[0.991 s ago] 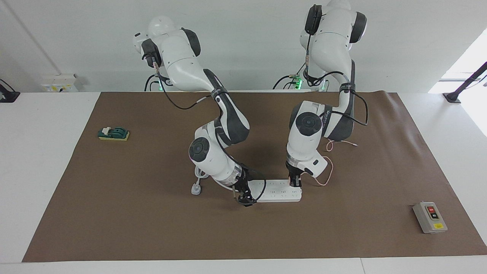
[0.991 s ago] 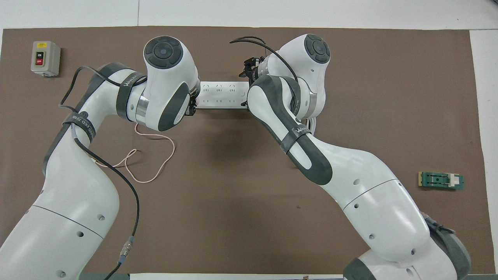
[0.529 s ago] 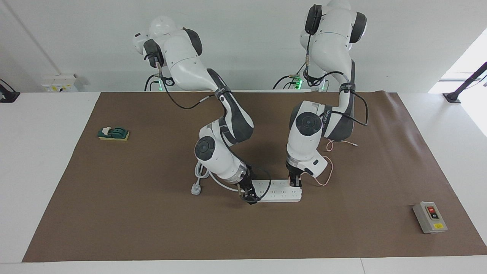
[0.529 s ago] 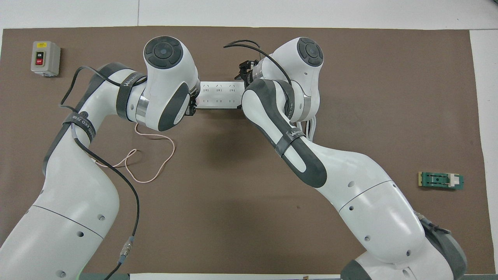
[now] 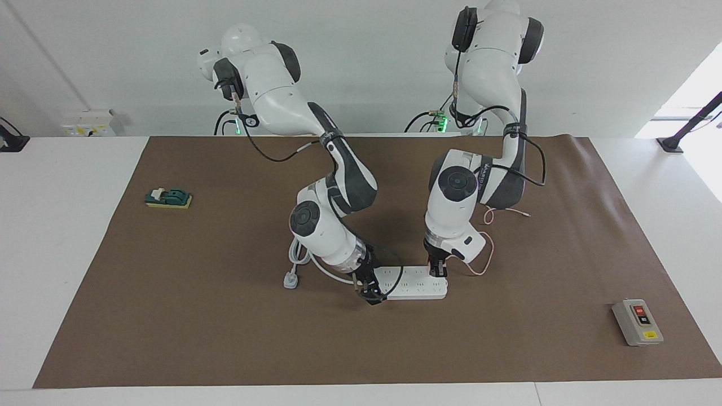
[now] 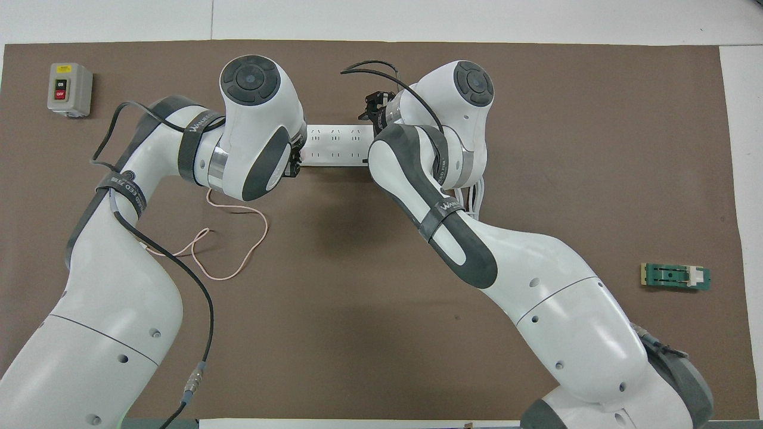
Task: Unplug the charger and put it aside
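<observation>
The white power strip [image 5: 414, 283] lies mid-table and also shows in the overhead view [image 6: 334, 143]. The charger's cube is hidden by my left gripper [image 5: 437, 270], which stands down on the strip's end toward the left arm's side and is shut. Its thin pink cable [image 5: 486, 255] runs from there and loops on the mat nearer the robots [image 6: 238, 238]. My right gripper [image 5: 369, 293] is low at the strip's other end, touching or just above it.
A grey switch box [image 5: 637, 321] sits at the left arm's end, farther from the robots. A green block [image 5: 168, 198] lies at the right arm's end. The strip's thick white cord and plug [image 5: 291, 280] lie beside the right arm.
My right arm has shifted a little toward the left arm's end, bringing its gripper onto the strip's end. The left arm and the strip have not moved.
</observation>
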Controlling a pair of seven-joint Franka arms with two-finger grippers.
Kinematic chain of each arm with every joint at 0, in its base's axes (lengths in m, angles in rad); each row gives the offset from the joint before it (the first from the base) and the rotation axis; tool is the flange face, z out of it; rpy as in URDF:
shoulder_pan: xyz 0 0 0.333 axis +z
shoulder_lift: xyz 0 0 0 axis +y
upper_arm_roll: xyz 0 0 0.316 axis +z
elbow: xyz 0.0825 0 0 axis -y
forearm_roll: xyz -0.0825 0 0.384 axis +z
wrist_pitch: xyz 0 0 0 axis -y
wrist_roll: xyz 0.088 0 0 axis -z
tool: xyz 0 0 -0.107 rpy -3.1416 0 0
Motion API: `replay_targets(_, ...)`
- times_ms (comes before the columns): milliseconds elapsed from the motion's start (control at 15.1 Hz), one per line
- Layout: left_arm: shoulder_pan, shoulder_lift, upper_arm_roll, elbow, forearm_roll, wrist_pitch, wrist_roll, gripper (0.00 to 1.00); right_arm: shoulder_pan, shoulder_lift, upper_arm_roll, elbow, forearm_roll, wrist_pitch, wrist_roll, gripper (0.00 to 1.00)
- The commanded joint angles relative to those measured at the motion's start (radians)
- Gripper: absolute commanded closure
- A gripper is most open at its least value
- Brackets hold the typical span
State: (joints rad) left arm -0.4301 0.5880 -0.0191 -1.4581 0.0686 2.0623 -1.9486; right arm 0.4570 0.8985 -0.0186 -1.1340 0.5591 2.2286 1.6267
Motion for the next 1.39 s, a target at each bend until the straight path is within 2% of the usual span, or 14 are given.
replay_targets(0,-0.007,-0.01,0.018,-0.013,0.016,-0.025,-0.016,1.0,0.006,0.002,0.002,-0.02,-0.008,0.031,-0.025,0.0)
replay_targets(132,-0.007,-0.01,0.018,-0.013,0.016,-0.025,-0.016,1.0,0.008,-0.003,0.002,-0.035,-0.002,0.034,-0.025,0.0)
replay_targets(330,-0.006,-0.011,0.018,-0.013,0.016,-0.033,-0.018,1.0,0.002,-0.013,0.002,-0.023,0.001,-0.062,-0.013,0.0)
replay_targets(463,-0.007,-0.013,0.018,-0.011,0.016,-0.042,-0.02,1.0,-0.001,-0.016,0.002,-0.018,0.001,-0.083,-0.004,0.0)
replay_targets(1057,-0.007,-0.014,0.018,-0.008,0.016,-0.051,-0.02,1.0,0.002,-0.012,0.002,-0.026,-0.004,-0.023,-0.002,0.0)
replay_targets(1123,-0.007,-0.013,0.018,-0.01,0.016,-0.051,-0.02,1.0,0.002,-0.01,0.002,-0.026,-0.007,-0.021,-0.007,0.04)
replay_targets(1322,-0.007,-0.01,0.018,-0.01,0.028,-0.048,-0.021,1.0,0.002,-0.006,0.002,-0.027,-0.005,0.019,-0.008,0.05)
